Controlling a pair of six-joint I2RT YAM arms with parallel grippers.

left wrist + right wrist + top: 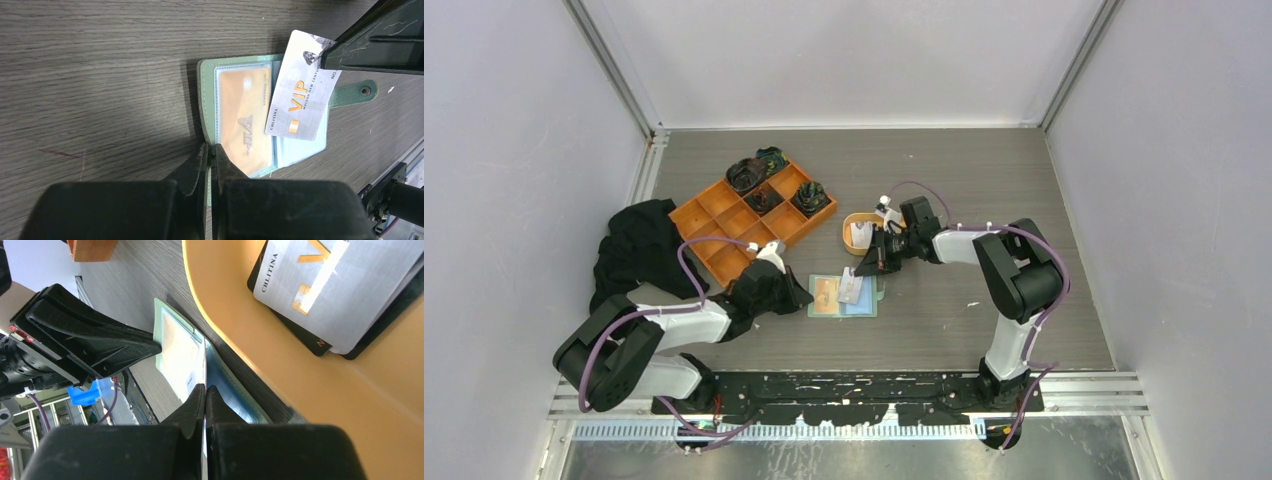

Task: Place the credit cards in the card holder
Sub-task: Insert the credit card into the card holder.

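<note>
As I look down through the top camera, the card holder (870, 307) lies open and flat on the table (984, 180), just near of the oval dish (846, 238). The left gripper (807, 297) sits at its left edge and the right gripper (856, 272) reaches over its right half with the silver VIP card (851, 291) at its tips. A compartment tray (714, 215) and a black cloth (639, 250) lie off to the far left. From the left wrist I see that arm's fingers pressed together on the holder's green edge. An orange card (245, 120) fills one clear pocket, and the silver VIP card lies slantwise across the other half, one corner pinched by the right fingers (whether its lower edge is inside a pocket I cannot tell). The closing tab (356, 93) sticks out beyond it. From the right wrist, the fingers are clamped on that card's thin edge, and the stacked cards (325, 285) rest in the dish.
</note>
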